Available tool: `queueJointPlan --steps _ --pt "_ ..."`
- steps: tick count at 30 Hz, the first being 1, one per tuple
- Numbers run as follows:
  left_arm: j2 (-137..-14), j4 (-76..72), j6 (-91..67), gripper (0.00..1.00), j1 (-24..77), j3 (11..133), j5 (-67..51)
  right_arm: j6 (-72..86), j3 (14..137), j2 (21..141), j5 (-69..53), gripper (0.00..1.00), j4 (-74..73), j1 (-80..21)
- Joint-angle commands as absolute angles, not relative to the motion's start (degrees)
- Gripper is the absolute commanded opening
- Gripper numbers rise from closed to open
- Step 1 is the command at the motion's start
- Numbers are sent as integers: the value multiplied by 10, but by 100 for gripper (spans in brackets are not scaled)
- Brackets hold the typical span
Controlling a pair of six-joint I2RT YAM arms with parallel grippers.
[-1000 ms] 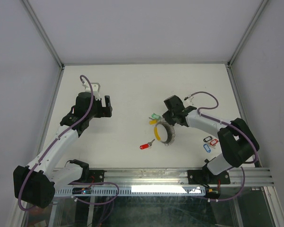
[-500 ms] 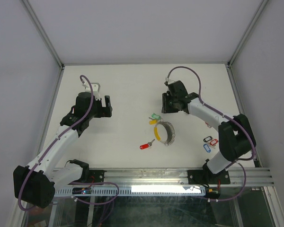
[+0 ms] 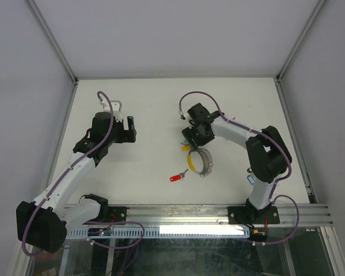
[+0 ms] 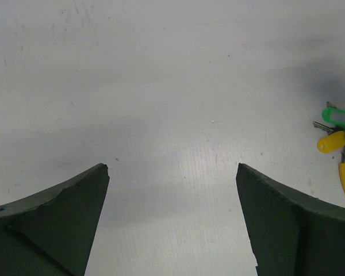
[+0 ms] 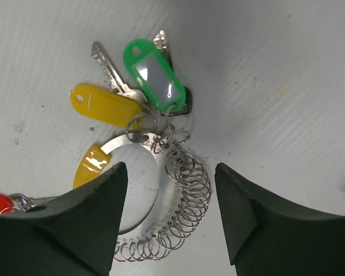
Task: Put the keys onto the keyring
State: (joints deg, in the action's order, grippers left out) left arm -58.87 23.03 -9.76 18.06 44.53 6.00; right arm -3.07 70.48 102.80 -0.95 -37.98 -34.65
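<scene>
Left gripper (image 3: 129, 129) sits over the left half of the table (image 3: 161, 98), roughly midway between far and near edges. Its jaws are spread wide with nothing in them, and its wrist view shows only bare surface between them, so it reads as standing by, out of the way. Red-tagged key (image 3: 175, 177) lies loose toward the near edge, just left of the keyring (image 3: 201, 162). Contact with the coil can't be told. It's not threaded, so likely the next candidate. Keyring lies flat near the table's middle, slightly toward the near edge. Green-tagged key (image 5: 155, 72) and yellow-tagged key (image 5: 103, 104) hang off small split rings (image 5: 141, 123) at the keyring's far side, fanned flat, and look already on. Right gripper (image 3: 191, 137) hovers straight over that cluster, pointing down, jaws apart and empty, straddling the coil from above. The pose fits either lining up on the ring or clearing off it. Most of what lies near the right edge is hidden behind the right arm (image 3: 264, 155).
</scene>
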Motion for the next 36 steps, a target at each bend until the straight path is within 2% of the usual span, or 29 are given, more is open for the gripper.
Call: queueJointPlan --steps 1,10,22,32,36 --pt "-584 217 -89 91 185 466 63 -86 733 1039 2 65 -391 -359" --pt "-583 217 -89 91 185 466 62 -132 734 1062 -23 57 -381 -360" --pt "-586 217 -88 91 185 467 61 -143 727 1079 -33 52 -366 -361" --pt "-590 218 -88 91 184 468 59 -96 739 1115 27 35 -380 -365" --pt "-590 217 -89 91 185 468 59 -51 743 1131 67 32 -380 -355"
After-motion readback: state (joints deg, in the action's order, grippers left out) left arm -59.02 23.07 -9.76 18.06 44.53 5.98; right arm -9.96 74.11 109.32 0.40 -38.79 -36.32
